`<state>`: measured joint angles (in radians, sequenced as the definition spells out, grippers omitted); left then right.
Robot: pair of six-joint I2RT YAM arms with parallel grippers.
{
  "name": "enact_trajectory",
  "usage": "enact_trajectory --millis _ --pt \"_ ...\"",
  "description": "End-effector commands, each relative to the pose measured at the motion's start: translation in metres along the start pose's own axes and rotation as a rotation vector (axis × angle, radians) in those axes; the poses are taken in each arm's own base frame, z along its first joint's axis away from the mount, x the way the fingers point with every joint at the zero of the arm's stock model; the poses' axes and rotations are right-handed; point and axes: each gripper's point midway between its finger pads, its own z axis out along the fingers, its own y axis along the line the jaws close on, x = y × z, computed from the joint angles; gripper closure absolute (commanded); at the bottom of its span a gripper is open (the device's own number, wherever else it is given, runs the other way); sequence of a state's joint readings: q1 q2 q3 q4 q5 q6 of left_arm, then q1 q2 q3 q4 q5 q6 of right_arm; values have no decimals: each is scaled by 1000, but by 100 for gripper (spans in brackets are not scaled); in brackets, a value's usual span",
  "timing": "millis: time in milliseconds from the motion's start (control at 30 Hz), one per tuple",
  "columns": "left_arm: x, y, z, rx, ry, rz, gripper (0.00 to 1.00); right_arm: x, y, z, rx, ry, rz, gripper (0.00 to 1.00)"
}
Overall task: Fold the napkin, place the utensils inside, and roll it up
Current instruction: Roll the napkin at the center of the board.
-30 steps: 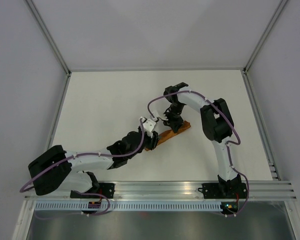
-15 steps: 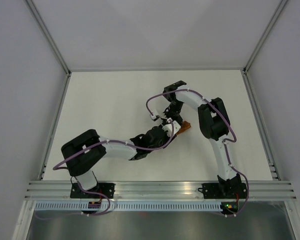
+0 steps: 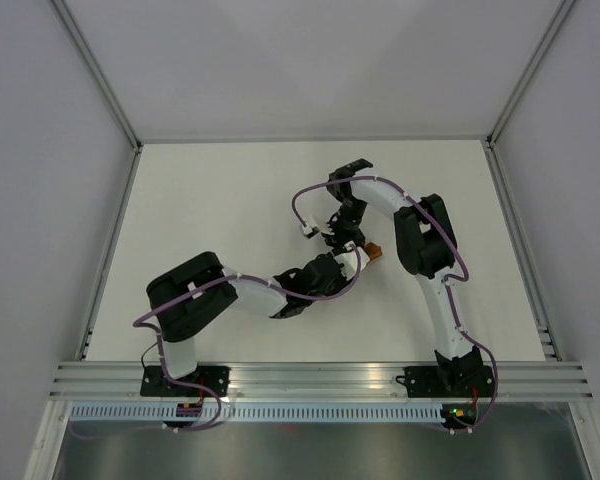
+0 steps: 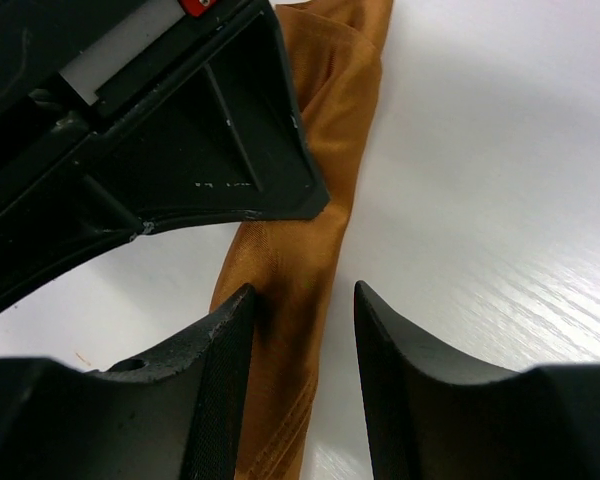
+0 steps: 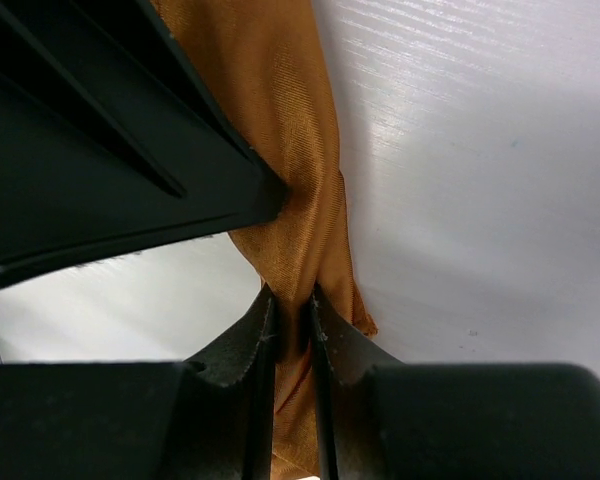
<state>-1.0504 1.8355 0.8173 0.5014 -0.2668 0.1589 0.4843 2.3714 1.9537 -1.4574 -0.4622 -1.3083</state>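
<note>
The napkin is a narrow rust-brown roll lying on the white table. In the top view only its right end shows beyond the two wrists. My left gripper straddles the roll: the cloth touches the left finger, and a strip of table shows before the right finger, so it is open. My right gripper is shut on a bunched fold of the napkin near its end. The two grippers sit almost against each other. The utensils are hidden.
The right gripper's black body fills the upper left of the left wrist view, close above the roll. White table spreads around, bounded by metal rails in front and grey walls.
My left arm has swung right along the napkin until its gripper meets the right one, covering most of the roll. The right gripper has stayed on the cloth.
</note>
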Motion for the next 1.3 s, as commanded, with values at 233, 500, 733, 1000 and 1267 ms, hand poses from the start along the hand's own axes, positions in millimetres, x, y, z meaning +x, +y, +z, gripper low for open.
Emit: enact_trajectory --millis 233,500,733,1000,1267 --pt "17 14 12 -103 51 62 52 39 -2 43 -120 89 32 92" --pt "7 19 -2 -162 10 60 54 39 -1 44 -125 89 39 91" --pt "-14 18 -16 -127 -65 30 49 40 -2 44 -123 91 40 91" --pt "-2 14 -1 -127 -14 64 49 39 -3 43 -118 91 41 92" --pt "11 9 5 -112 23 65 51 39 -3 44 -120 91 42 91"
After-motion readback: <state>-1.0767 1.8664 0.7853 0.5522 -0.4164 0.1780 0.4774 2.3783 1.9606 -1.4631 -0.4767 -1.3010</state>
